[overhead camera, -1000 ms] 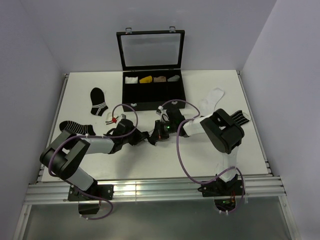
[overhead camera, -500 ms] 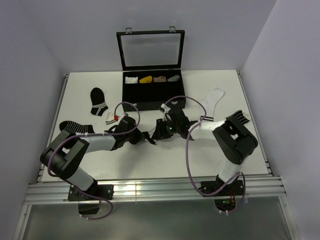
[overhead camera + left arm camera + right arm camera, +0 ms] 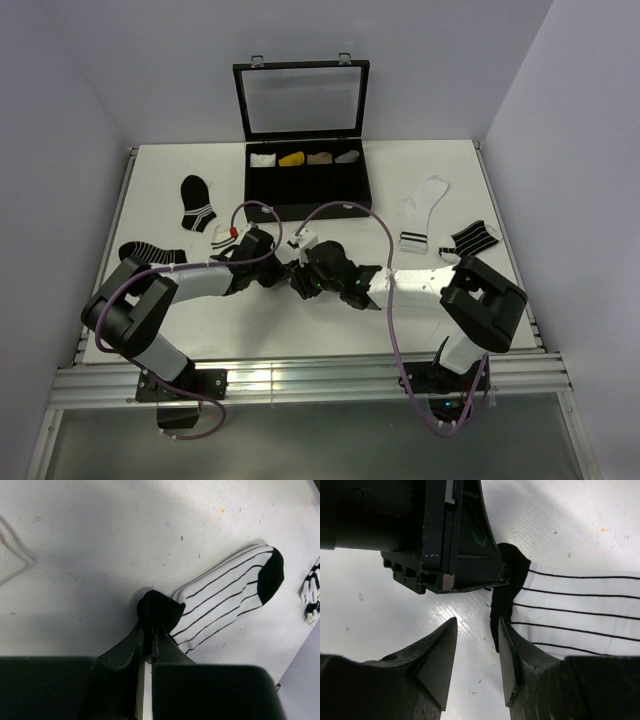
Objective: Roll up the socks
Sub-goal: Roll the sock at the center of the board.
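Note:
The white sock with thin black lines and a black toe lies flat on the table. My left gripper is shut on its black cuff. My right gripper is open, right finger against the cuff, facing the left gripper. In the top view both grippers meet mid-table, left and right, and the right arm hides this sock. The plain white sock with a black-banded cuff lies flat at the right.
An open black case with several rolled socks stands at the back centre. Black socks with white stripes lie at the right, the back left and the left. A white sock with a black-banded cuff lies near the left arm.
My right arm has stretched low to the left, bringing its open gripper beside the left gripper. The two socks at the right are uncovered. The left gripper has barely moved.

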Available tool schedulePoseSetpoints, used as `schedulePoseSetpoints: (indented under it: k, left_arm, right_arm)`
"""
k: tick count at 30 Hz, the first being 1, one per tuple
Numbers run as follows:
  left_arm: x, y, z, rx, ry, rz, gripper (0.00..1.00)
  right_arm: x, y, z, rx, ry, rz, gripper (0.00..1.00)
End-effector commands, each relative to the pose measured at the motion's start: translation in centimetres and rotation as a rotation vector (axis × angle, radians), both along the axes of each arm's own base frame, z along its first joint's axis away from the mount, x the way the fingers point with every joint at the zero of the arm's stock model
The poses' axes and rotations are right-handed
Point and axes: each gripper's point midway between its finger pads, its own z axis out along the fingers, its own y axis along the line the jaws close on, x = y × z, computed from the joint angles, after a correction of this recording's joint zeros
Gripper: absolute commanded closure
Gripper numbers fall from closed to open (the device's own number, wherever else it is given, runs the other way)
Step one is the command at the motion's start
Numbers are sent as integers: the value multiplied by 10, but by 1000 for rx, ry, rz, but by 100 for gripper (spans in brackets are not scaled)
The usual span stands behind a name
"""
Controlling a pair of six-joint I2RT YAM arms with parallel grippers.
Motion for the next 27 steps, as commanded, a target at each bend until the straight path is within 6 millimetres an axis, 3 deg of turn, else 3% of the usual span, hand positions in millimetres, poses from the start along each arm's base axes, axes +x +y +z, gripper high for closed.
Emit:
schedulePoseSetpoints:
  k: [1,7,19,21,27]
  left_arm:
    - [-12,11,-15,78,61,-18,100]
    - [-11,8,-13,70,59,-24,100]
    - [-15,7,-14,64,67,-36,100]
    - [-15,8,-14,64,69,-36,100]
    - [-14,7,-15,67,71,-40,100]
  right_arm:
    - [11,-2,-3,-46,-107,-31,54]
    - [9,0,-26,-118,-91,-20,54]
    - [11,0,-47,-206,-56,-34,55]
    - [11,0,-48,-213,-50,-41,62]
    - [11,-1,-32,-177,-69,-49,57]
